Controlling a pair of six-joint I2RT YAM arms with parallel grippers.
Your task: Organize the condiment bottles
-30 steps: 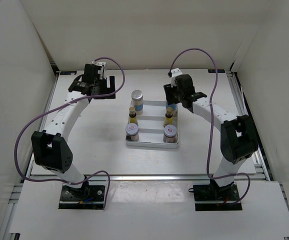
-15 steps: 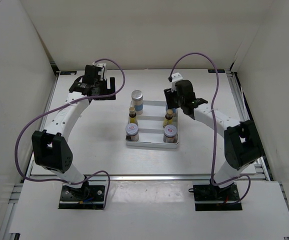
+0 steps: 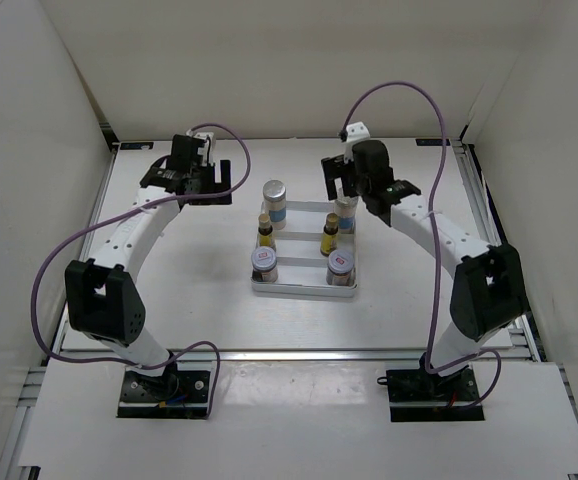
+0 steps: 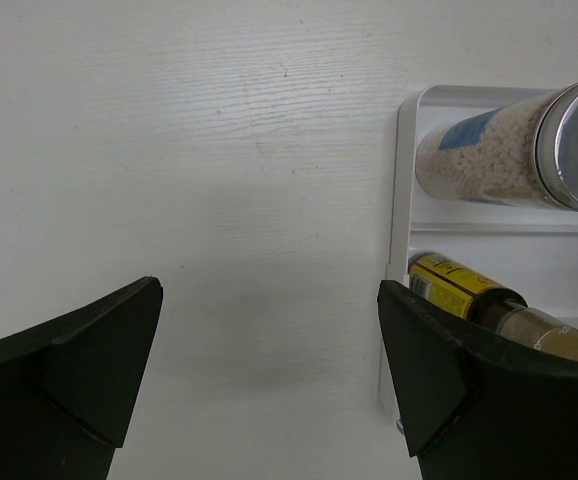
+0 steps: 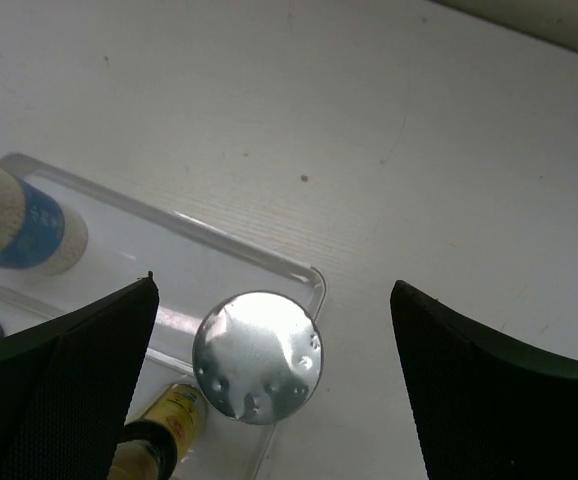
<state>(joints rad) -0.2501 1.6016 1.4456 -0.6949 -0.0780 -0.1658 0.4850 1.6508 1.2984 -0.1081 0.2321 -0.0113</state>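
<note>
Lift the right gripper [image 5: 274, 298], jaws wide, straight up off the silver-capped bottle [image 5: 257, 355] standing in the tray's [image 5: 314, 275] far right corner, clear of its cap, with the left gripper [image 4: 269, 300] equally wide off the left edge.

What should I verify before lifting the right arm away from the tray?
1. Right gripper open, fingers apart from the silver cap: ok.
2. Right tall white bottle upright at the tray's far right corner: ok.
3. Left tall white bottle, yellow bottles and jars standing in the tray: ok.
4. Left gripper open, beside the tray: ok.
5. Right tall white bottle's base seated flat: cannot tell.
</note>
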